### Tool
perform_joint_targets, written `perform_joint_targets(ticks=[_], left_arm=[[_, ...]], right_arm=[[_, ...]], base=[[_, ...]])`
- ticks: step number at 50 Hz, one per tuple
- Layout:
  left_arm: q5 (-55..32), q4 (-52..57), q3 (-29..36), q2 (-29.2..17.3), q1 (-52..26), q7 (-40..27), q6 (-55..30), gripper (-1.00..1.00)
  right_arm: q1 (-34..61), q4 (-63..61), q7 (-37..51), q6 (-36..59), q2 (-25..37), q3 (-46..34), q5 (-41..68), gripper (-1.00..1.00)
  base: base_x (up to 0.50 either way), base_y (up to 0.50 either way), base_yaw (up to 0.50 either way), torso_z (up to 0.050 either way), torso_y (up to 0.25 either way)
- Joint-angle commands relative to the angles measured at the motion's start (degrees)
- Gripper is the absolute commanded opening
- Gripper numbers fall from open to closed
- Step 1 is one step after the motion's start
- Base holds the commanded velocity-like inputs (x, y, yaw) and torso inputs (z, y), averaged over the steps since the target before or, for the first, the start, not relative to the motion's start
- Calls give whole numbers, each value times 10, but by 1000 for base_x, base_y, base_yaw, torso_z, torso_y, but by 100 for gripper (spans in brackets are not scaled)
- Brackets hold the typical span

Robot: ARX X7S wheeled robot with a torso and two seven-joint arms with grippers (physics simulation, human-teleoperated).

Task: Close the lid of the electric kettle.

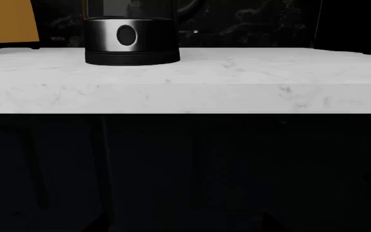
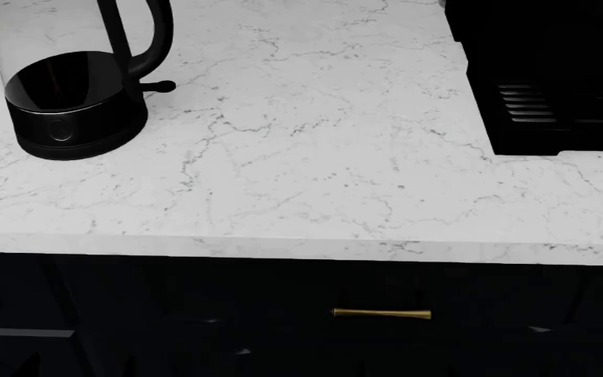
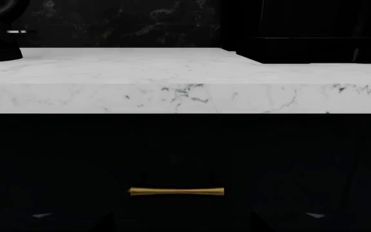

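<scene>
White marble bench [image 2: 312,173] spans the head view above dark cabinet fronts with a brass pull [image 2: 381,314]. At far left stands the electric kettle [image 2: 69,86] (top cropped, lid unseen); a black ribbed-tray machine [image 2: 553,78] sits far right. Both grippers' dark fingertips show faintly at the bottom edge, set well apart.
</scene>
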Motion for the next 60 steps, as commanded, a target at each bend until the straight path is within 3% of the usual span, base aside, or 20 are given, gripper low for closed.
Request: perform_joint_targets(ticks=[1,30,60], left_arm=[[-17,-1,20,-17,0,-20,1,100],[-33,13,54,-47,4,-57,9,100],[-44,17,82,-68,5,-72,12,100]], right_arm=[[2,1,46,-2,38,-47,38,100],[6,2,64,4,61,-76,49,100],[4,-3,78,7,76,-94,63,100]], base=[[0,0,0,0,0],[0,0,0,0,0],[0,0,0,48,60]])
